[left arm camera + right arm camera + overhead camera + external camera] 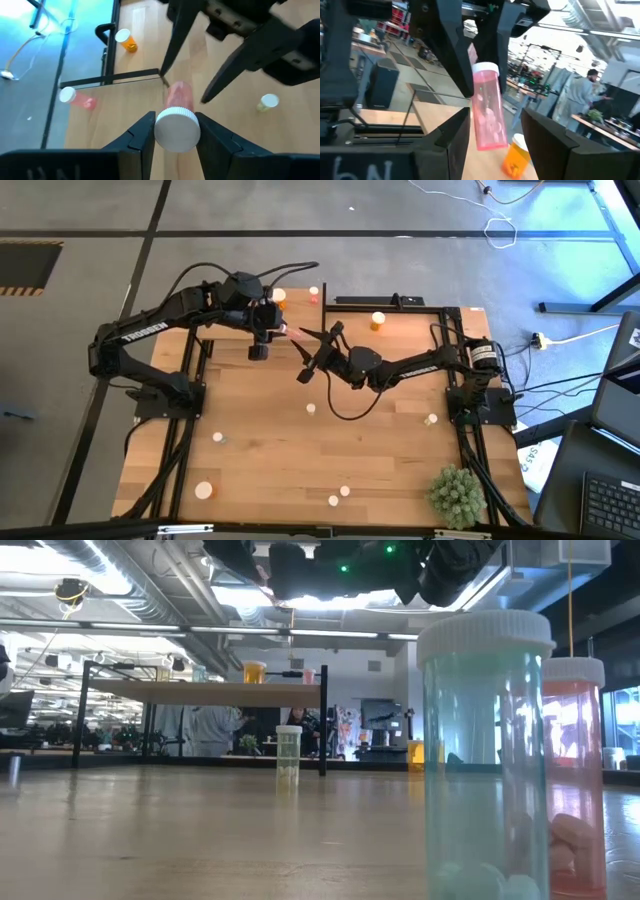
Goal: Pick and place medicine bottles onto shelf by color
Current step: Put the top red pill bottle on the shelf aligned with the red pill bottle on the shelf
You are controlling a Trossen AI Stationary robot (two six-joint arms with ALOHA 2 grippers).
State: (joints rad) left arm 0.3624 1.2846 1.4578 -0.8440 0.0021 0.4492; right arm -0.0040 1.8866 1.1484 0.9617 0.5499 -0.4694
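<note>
Here the left pincer [172, 137] clasps a pink bottle [177, 117] by its cap, aloft beside the shelf [420, 330], so the right pincer [492, 132], spread wide, can straddle its body.

Spiky green plant ball [456, 494] at table corner, laptop [612, 502] beside, person [582, 92] beyond.

We see the left gripper [176, 131] clamped on the white cap of a pink bottle [179, 95]. At 12 o'clock from the bottle, the right gripper [186, 89] straddles its far end, fingers apart. An orange bottle [126, 40] lies at 11 o'clock, a second pink bottle [77, 98] at 9 o'clock, a pale green bottle [267, 102] at 3 o'clock.
</note>
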